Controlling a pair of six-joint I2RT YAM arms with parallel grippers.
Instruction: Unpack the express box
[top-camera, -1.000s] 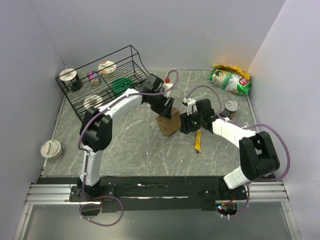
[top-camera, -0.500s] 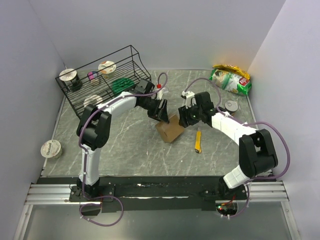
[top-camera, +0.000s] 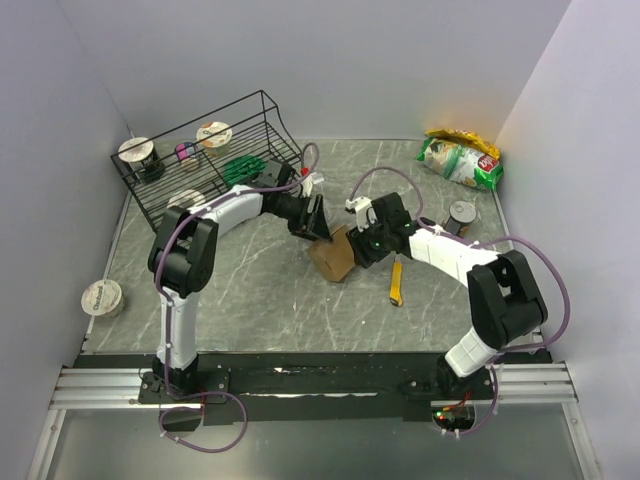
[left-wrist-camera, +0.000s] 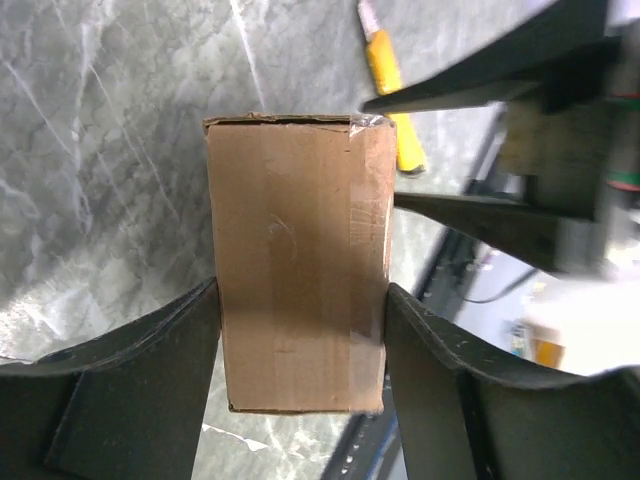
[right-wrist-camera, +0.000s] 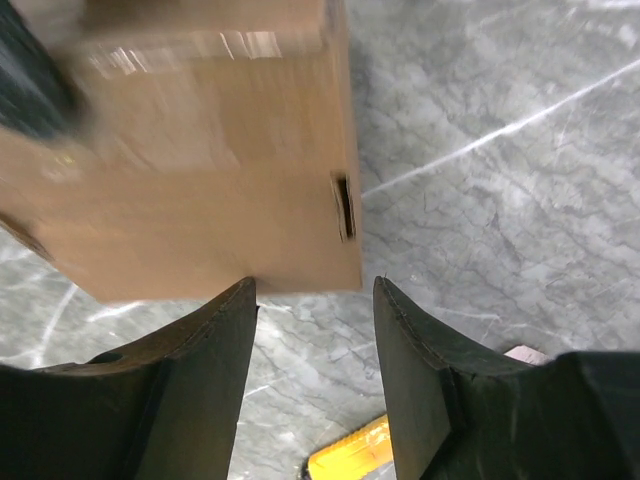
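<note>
Rail: a black rail (top-camera: 300, 378) runs along the near edge, with both arm bases bolted to it.
Desk: a flat grey marbled slab (top-camera: 250, 300) with pale veins.
Room: plain pale-lilac walls (top-camera: 300, 60) stand on the left, right and far sides.
Tub: a white round tub (top-camera: 101, 297) sits by the near left edge, well apart from everything else.
Knife: a yellow knife (top-camera: 397, 282) lies flat just to the right of the box. Its length runs roughly near to far, and its far end is just beside the right arm.
Box: a brown cardboard box (top-camera: 335, 255) sits about mid-desk, between the two tools and turned cornerwise to the desk edges. From the left wrist its long side runs straight out from the palm toward the knife, with clear tape down one edge. Its flaps look closed. The right wrist view shows a small slot on one face. I cannot tell whether its bottom rests on the desk.
Left tool: the left tool (left-wrist-camera: 300, 290) reaches in from the left and pinches the box by two opposite long sides.
Right tool: the right tool (right-wrist-camera: 315, 290) is spread with nothing between its fingers, and its tips are just short of the box's lower edge (that view is blurred).
In the way: both arms crowd the box from either side, and the knife lies close on its right.
Can: a small dark can (top-camera: 461, 216) stands behind the right arm.
Rack: a black wire rack (top-camera: 205, 160) in the far left corner holds round tubs and something green.
Bag: a green snack bag (top-camera: 460, 160) lies in the far right corner.
</note>
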